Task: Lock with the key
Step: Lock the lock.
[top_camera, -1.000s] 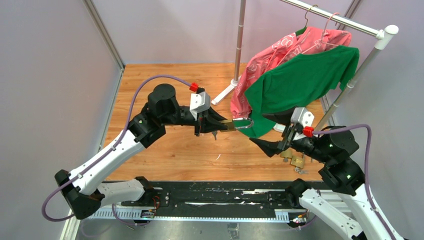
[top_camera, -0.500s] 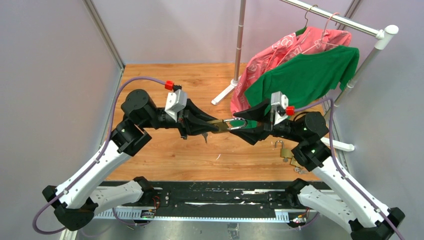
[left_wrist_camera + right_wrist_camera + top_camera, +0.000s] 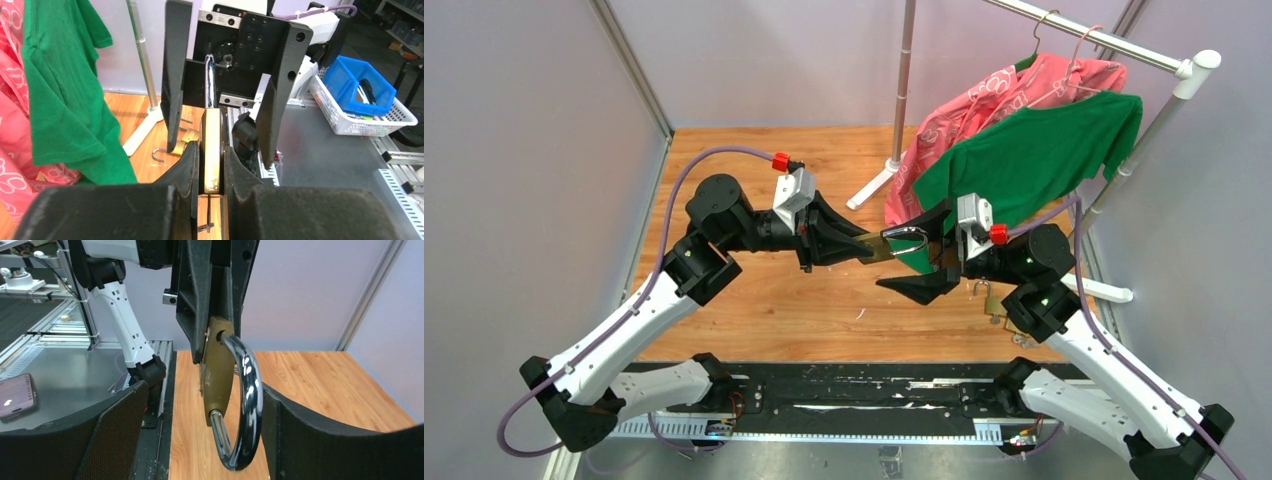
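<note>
Heads up: your left fingers pinch the padlock mid-air above the worktop, right fingers spread around its shackle. Squeeze off-centre and it'll likely twist out of that pinch.

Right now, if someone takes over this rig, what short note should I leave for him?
Left gripper: shut on the brass padlock, held in the air, shackle pointing at the right arm.
Right gripper: open, its jaws either side of the shackle.
Another padlock lies on the table near the right arm.
Done: padlock lifted and presented.
To do: locking with the key; a key sticks out of the held padlock's bottom, and whether the shackle is seated I cannot tell.
</note>
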